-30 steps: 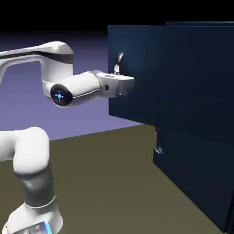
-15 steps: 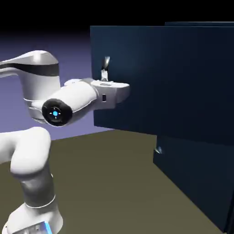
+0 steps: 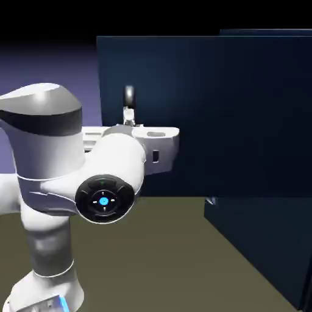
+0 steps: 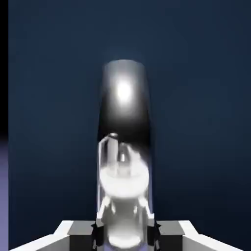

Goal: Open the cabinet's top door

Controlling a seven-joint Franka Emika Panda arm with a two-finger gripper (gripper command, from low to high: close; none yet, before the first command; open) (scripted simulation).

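Cabinet [image 3: 268, 231]: a tall dark navy box is seen at the right of the exterior view, rising above the arm; its lower panel is shut and a small silver handle [image 3: 211, 200] is seen at that panel's left edge.
Top door [image 3: 207, 109]: the upper navy panel is swung well out from the cabinet's front, its free edge reaching toward the left of the exterior view, past the arm's wrist. In the hand view the door [image 4: 196, 98] fills nearly the whole picture as flat dark blue.
Door handle [image 3: 129, 97]: a small curved silver piece is set near the door's free edge, standing just above the hand. In the hand view the handle [image 4: 125, 103] is shown as a tall rounded silver bar with a bright highlight, running up from between the fingers.
Claw [image 3: 129, 116]: it is clamped on the door handle, the fingers drawn together around its lower part; in the hand view the fingers are seen on either side of the handle.
Arm [image 3: 58, 158]: the white arm is raised from the lower left, its round blue-lit joint cap turned toward the camera.
Table [image 3: 158, 256]: an olive-brown surface is seen beneath the arm and the cabinet.
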